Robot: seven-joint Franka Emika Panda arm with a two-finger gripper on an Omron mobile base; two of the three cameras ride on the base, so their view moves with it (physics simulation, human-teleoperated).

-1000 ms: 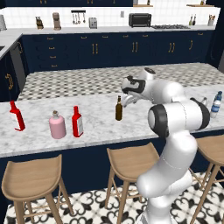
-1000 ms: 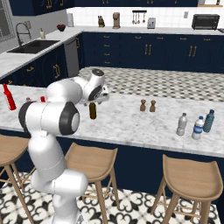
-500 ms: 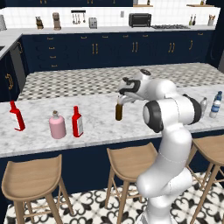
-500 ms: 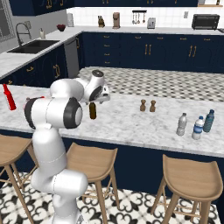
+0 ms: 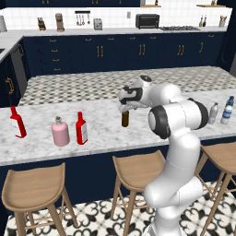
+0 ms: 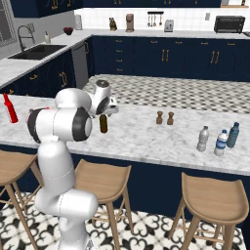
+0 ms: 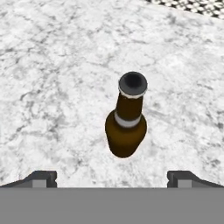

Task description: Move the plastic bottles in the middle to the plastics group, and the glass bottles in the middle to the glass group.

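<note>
1. Brown bottle [image 5: 125, 119] stands upright on the marble counter [image 5: 101, 133], mid-island, just ahead of the gripper [image 7: 112, 177], whose jaws are spread wide and hold nothing
2. Good practice: descend centred over the neck, jaws either side, close below the mouth, lift straight
3. Glass group lies leftward: red bottle [image 5: 81, 129] beside pink flask [image 5: 60, 132]
4. Salt and pepper shakers [image 6: 164, 118] stand near; clear bottles [image 6: 218, 140] well apart
</note>
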